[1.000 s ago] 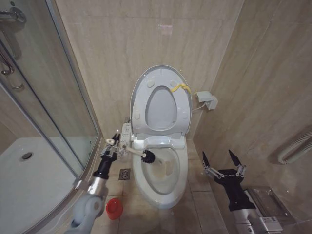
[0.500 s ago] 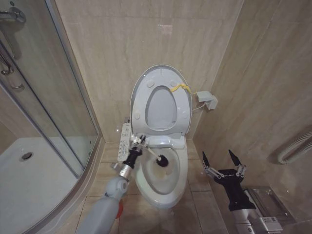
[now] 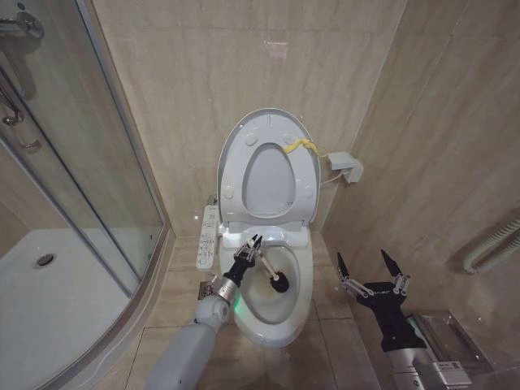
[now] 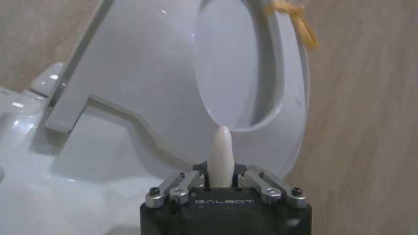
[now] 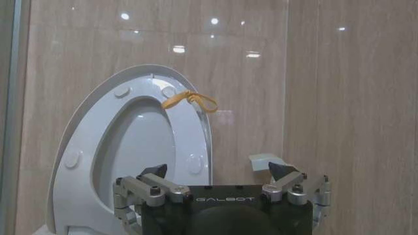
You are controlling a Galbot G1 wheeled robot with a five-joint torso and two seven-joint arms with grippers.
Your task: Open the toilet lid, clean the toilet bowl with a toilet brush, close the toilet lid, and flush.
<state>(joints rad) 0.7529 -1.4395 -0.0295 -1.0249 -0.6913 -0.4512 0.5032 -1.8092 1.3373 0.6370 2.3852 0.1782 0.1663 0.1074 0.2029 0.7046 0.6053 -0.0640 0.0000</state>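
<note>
Far left: glass shower screen (image 3: 89, 162) w/ white shower tray (image 3: 49, 301) behind it. Next, a white control panel (image 3: 207, 237) on the left side of the toilet. Left gripper (image 3: 253, 249) reaches over the left rim of the toilet bowl (image 3: 272, 329), jaws pinched on the thin white handle of the toilet brush (image 3: 279, 283); wrist view shows the handle tip poking up between the jaws (image 4: 221, 156). Black bristle head sits down inside the bowl, near the back-middle, over brownish stains. Toilet lid (image 3: 268, 120) is up, leaning on the tiled wall, seat ring (image 3: 268, 175) raised against it; yellow strap (image 3: 299, 147) hangs at the top right edge. Small white box (image 3: 345, 166) w/ cable on the wall, right of lid. Right gripper (image 3: 372, 272) is held level well above the floor, apart from the bowl's right side, jaws spread wide, holding nothing. Far right: grey corrugated hose (image 3: 496, 244) on wall.
</note>
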